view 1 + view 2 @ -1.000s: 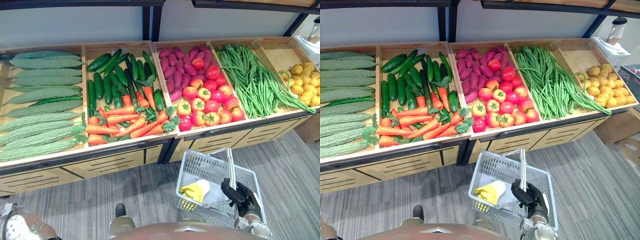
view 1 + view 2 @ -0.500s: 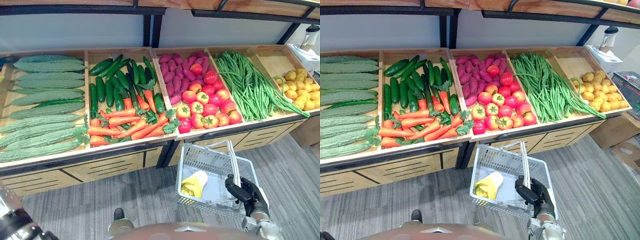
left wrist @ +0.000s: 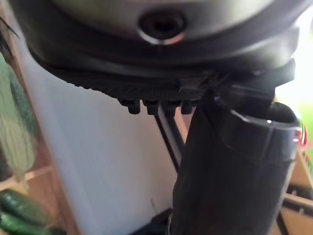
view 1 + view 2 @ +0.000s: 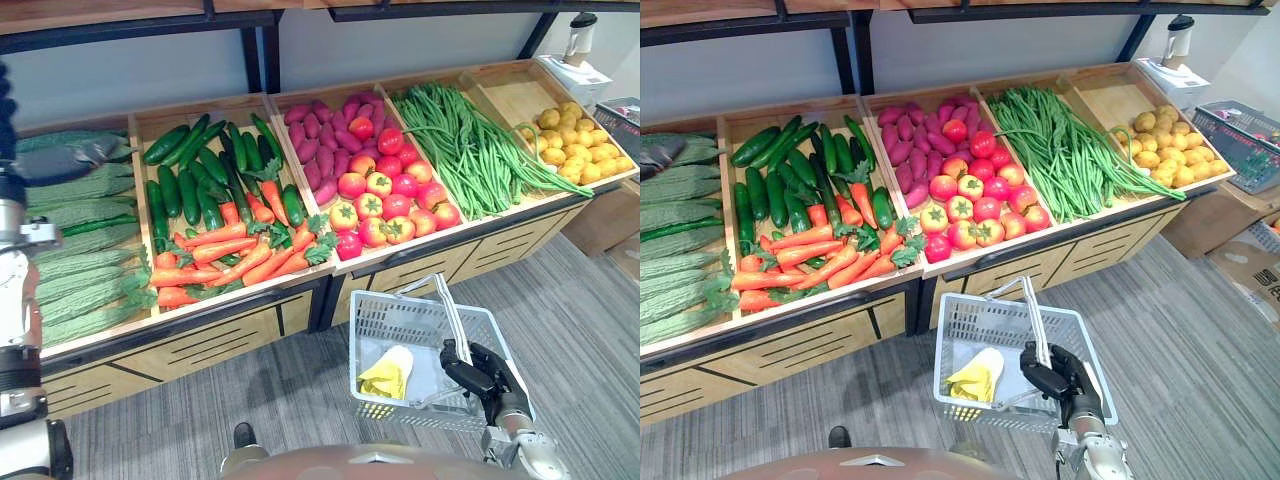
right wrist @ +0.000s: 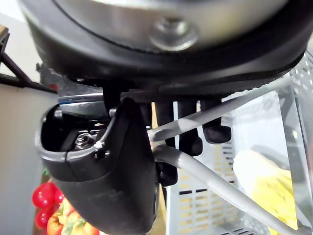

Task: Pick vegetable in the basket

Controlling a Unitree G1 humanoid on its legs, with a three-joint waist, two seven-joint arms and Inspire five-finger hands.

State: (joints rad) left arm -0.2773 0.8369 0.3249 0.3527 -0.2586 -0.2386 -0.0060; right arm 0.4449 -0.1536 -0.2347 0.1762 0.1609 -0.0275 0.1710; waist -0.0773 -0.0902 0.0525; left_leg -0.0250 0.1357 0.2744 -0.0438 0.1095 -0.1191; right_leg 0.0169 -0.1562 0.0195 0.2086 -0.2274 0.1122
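Now the vegetables (image 4: 830,262) lie in the 5 wooden compartments of the sloping bench (image 4: 200,345). From the robot's left these hold pale bitter gourds (image 4: 85,262), cucumbers (image 4: 198,178) behind carrots (image 4: 225,252), purple sweet potatoes (image 4: 322,140) behind tomatoes (image 4: 392,195), green beans (image 4: 470,140), and small yellow potatoes (image 4: 578,148).

The basket (image 4: 400,315) hangs over the grey carpet floor (image 4: 590,310) just in front of the bench, below the tomatoes. The right robot hand (image 4: 482,370) is clenched round its 2 grey handles (image 5: 215,185). Inside it lies a yellow and white thing (image 4: 388,372). The left robot hand (image 3: 234,166) is raised at the robot's left, by the gourd end of the bench; it is open.

The basket is a rectangular plastic lattice. The gourds are warty, the cucumbers smooth and dark, the carrots tapered with leafy tops. The carrots lie mostly crosswise, tips to the left and leaves to the right. The cucumbers and beans run roughly back to front, and the gourds lie crosswise.
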